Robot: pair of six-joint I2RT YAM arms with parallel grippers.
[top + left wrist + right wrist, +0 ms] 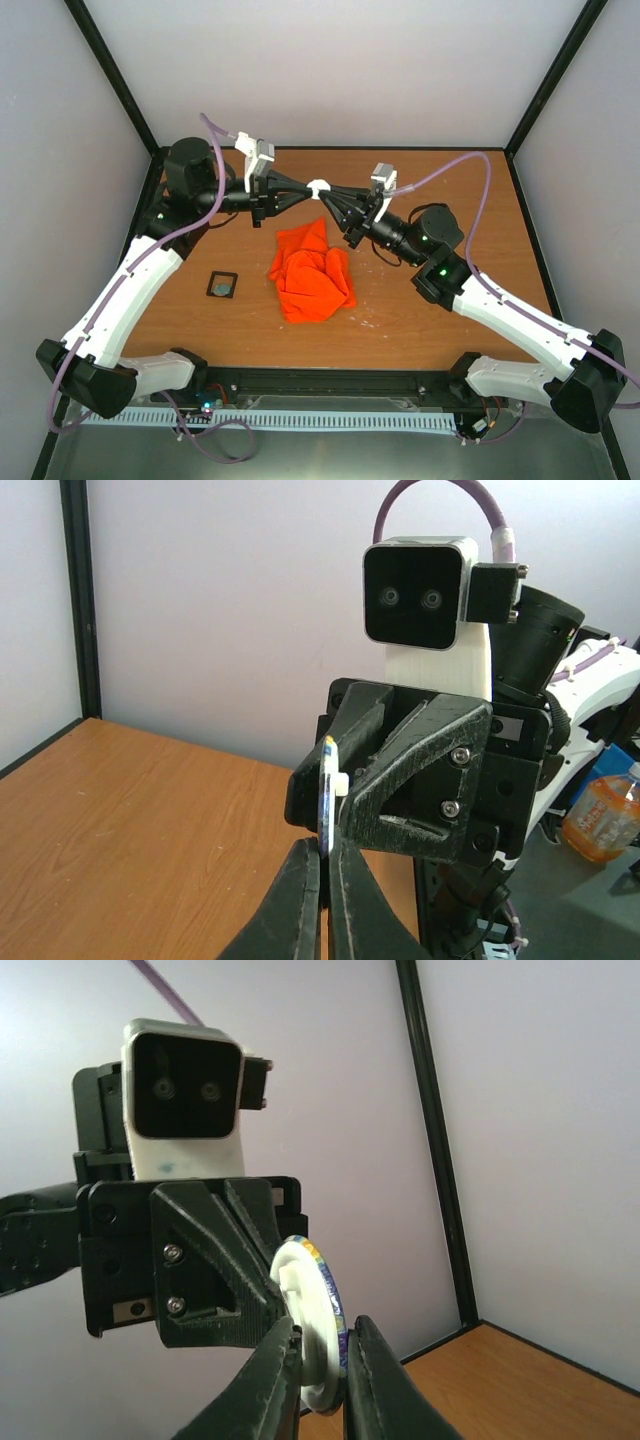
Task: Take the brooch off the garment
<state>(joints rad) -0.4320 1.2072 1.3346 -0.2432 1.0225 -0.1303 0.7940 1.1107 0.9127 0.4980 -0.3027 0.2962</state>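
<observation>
The round brooch, with a white back and a blue-and-yellow rim, is held in the air between both grippers above the far part of the table. My left gripper and right gripper meet tip to tip on it. In the left wrist view the brooch stands edge-on, its lower edge pinched in my left gripper. In the right wrist view my right gripper is part open around the brooch's edge. The orange garment lies crumpled on the table below, apart from the brooch.
A small black square frame lies on the wooden table left of the garment. Black enclosure posts and pale walls stand around the table. An orange bottle shows beyond the table in the left wrist view.
</observation>
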